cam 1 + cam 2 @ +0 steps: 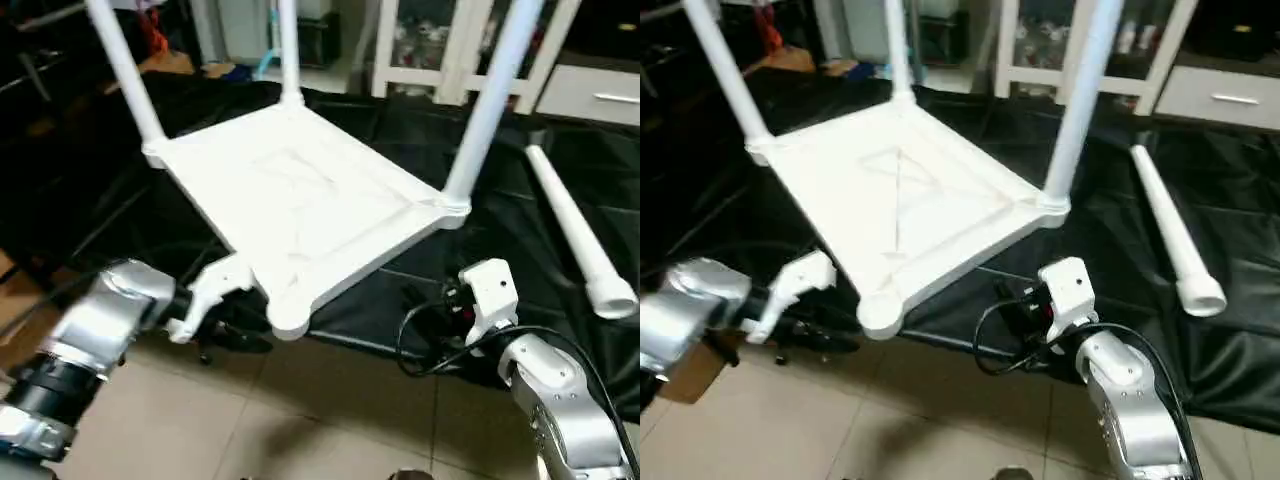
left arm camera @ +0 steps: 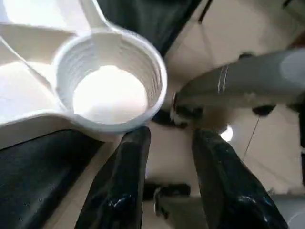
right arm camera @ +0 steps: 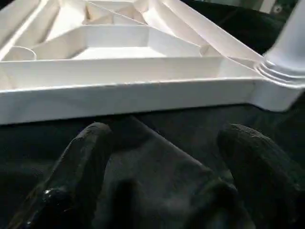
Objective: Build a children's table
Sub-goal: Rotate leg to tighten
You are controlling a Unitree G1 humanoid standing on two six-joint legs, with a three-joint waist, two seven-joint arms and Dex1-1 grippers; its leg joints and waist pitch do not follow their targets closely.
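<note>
Left end effector [image 2: 167, 157] reaching in low, fingers parted, nothing held, empty corner socket [image 2: 110, 86] just ahead. Right end effector [image 3: 167, 157] spread wide, empty, tabletop [image 3: 143, 95] edge just beyond fingertips.

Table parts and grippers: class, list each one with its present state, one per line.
Table top: upside down on the black sheet, ribs up.
Three legs: standing in corner sockets.
Near corner socket: empty, threads showing.
Fourth leg: lying loose on the sheet.
Left gripper: open, empty, by the empty socket.
Right gripper: open, empty.
</note>
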